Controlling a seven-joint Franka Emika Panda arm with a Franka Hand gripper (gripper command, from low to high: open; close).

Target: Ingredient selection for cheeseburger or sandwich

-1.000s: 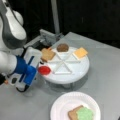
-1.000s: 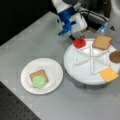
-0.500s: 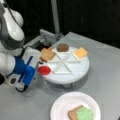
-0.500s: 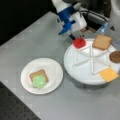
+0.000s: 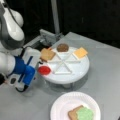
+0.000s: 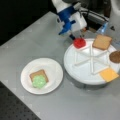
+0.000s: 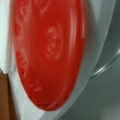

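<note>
Red tomato disc (image 6: 79, 42) fills my wrist view; my claw (image 6: 75, 37) hovers at it, grip state unclear. Toast (image 6: 38, 75) and lettuce (image 6: 39, 81) already plated; patty (image 5: 62, 47), cheese (image 5: 80, 52) remain.

Divided tray (image 5: 75, 75): on the bench (image 5: 105, 65), toward a front view's top from the plate (image 5: 60, 107).
Tomato disc (image 5: 44, 70): in the tray compartment at a front view's left edge, just beside the end effector (image 5: 37, 65).
Toast square (image 5: 47, 54): in the compartment next to the tomato disc, toward a front view's top.
Patty (image 5: 62, 47): in the compartment at the tray's far side.
Cheese square (image 5: 80, 52): in the compartment right of the patty.
Plate: holds a second toast slice (image 5: 73, 114) with the lettuce piece (image 5: 85, 113) on it.
Wrist view: the tomato disc (image 7: 47, 52) fills most of the frame.
</note>
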